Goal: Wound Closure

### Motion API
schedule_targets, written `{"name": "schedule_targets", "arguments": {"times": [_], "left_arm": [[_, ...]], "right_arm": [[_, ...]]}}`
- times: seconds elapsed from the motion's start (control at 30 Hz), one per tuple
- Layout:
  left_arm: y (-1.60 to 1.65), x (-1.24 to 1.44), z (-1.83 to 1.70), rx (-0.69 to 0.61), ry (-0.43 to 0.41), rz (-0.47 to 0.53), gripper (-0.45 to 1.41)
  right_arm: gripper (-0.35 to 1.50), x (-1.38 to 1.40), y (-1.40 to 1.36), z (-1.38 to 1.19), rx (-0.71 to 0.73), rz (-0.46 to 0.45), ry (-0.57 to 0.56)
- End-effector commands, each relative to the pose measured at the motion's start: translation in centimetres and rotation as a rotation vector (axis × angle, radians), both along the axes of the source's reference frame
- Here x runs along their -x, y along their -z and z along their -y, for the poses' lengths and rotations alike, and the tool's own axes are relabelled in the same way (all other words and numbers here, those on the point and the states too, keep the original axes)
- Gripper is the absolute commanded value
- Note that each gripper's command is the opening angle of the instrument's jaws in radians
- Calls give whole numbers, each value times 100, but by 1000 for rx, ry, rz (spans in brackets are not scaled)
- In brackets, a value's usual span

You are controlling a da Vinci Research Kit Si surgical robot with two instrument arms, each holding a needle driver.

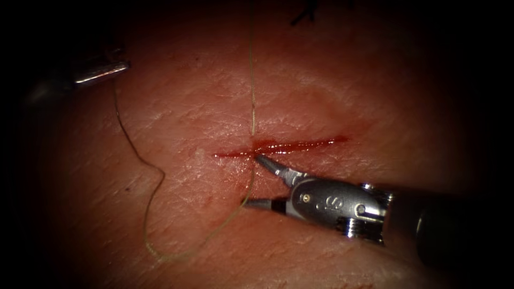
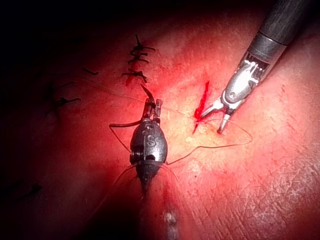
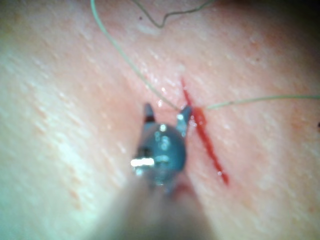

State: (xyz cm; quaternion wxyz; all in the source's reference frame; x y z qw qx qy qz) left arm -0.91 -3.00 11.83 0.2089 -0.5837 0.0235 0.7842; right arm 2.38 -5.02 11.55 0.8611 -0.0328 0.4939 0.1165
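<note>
On the reddish pork-belly tissue I see the short, dark-red cut running across the middle of the endoscope view, wet with red fluid. My right arm's silver needle driver comes in from the right with its jaws spread wide and holding nothing: the upper jaw tip rests at the near edge of the cut, and the lower jaw tip lies on the tissue beside the thread. The right wrist view shows the same tool open, one jaw tip just beside the cut.

The thin, pale yellow-green thread comes down from the top of the endoscope view, enters the tissue at the cut, emerges on the near side, passes the lower jaw and sweeps in a wide loop to the left, then rises toward my left arm's tool at the upper left, well apart from the cut. In the left wrist view that tool's jaws are closed on the dark curved needle, gripped near one end, with its arc hanging free of the tissue. Dark finished stitches lie beyond it.
</note>
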Motion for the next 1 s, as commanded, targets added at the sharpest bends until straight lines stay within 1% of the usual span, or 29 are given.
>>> {"name": "schedule_targets", "arguments": {"times": [0.03, 0.07, 0.1, 0.13, 0.17, 0.2, 0.3, 0.37, 0.4, 0.5, 0.63, 0.67, 0.7, 0.73, 0.77, 0.8, 0.83, 0.87, 0.9, 1.0], "left_arm": [[-7, 5, -1, 2, -1, 1, -45], [-8, 6, 0, 4, -3, 3, -45], [-8, 7, 1, 5, -4, 5, -45], [-9, 8, 1, 5, -4, 4, -45], [-9, 9, 2, 6, -5, 6, -45], [-10, 10, 3, 7, -5, 6, -45], [-10, 11, 3, 7, -7, 8, -45], [-10, 10, 2, 7, -7, 9, -45], [-12, 11, 2, 8, -8, 9, -45], [-15, 13, 3, 18, -8, 10, -45], [-17, 17, 7, 19, -13, 8, -45], [-18, 20, 7, 19, -16, 8, -45], [-18, 21, 7, 19, -18, 10, -45], [-18, 21, 7, 19, -18, 10, -45], [-18, 22, 7, 19, -17, 10, -45], [-18, 22, 7, 19, -17, 10, -45], [-18, 22, 7, 20, -18, 10, -45], [-19, 22, 8, 15, -16, 12, -45], [-19, 22, 8, 15, -16, 12, -45], [-20, 23, 9, 15, -20, 12, -45]], "right_arm": [[100, -11, -4, -3, -4, -11, 5], [88, -13, -4, -3, -7, -17, 10], [69, -14, -4, -3, -10, -23, 15], [22, -15, -3, -3, -15, -38, 27], [-16, -15, -3, -2, -17, -45, 34], [-35, -14, -3, -1, -30, -39, 61], [-35, -10, -2, 1, -37, -28, 74], [-35, -3, 1, 5, -42, -26, 91], [-35, 7, 7, 13, -58, -19, 95], [-35, 23, 19, 29, -66, -12, 95], [-35, 54, 44, 58, -72, 10, 122], [-35, 71, 60, 75, -78, 17, 134], [-35, 81, 71, 86, -89, 16, 136], [-35, 81, 71, 86, -89, 16, 136], [-35, 95, 88, 102, -95, 21, 156], [-35, 95, 88, 102, -95, 21, 156], [-35, 103, 100, 111, -99, 25, 167], [-35, 113, 118, 124, -108, 26, 174], [-35, 113, 118, 124, -108, 26, 174], [-35, 124, 144, 141, -119, 35, 197]]}}
